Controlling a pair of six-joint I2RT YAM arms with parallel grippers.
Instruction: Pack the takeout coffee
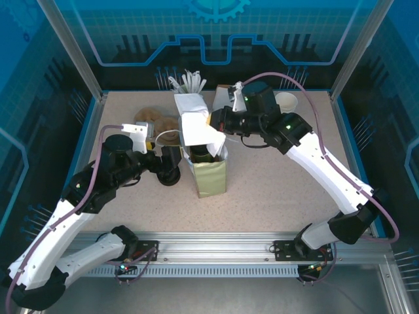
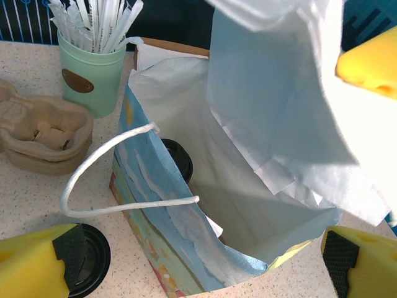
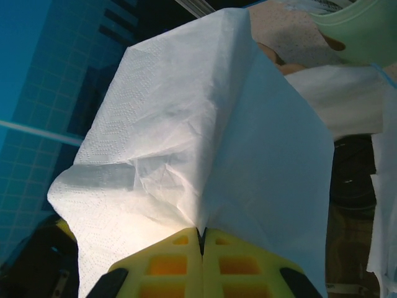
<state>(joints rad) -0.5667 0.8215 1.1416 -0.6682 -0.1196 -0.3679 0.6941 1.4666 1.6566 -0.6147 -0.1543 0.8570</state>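
— Is the right hand point(image 3: 200, 239) grasping anything?
— It is clenching a white paper napkin point(image 3: 205, 124) above the printed paper bag point(image 2: 161, 205). It should be lowering straight, clearing the rim.
— The takeout coffee point(image 2: 178, 158)?
— Sitting inside the bag below that hand, its round black plastic lid showing and its sides hidden. The left hand point(image 2: 198, 264) is standing released.

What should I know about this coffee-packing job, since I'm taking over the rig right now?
Left gripper: open, empty, its fingers to the left of the paper bag.
Right gripper: shut on a white napkin, held above the bag's open top.
Takeout coffee: standing inside the bag, black lid visible.
Done: the coffee is in the bag.
Left: probably lower the napkin into the bag and release it, then pull both arms back.
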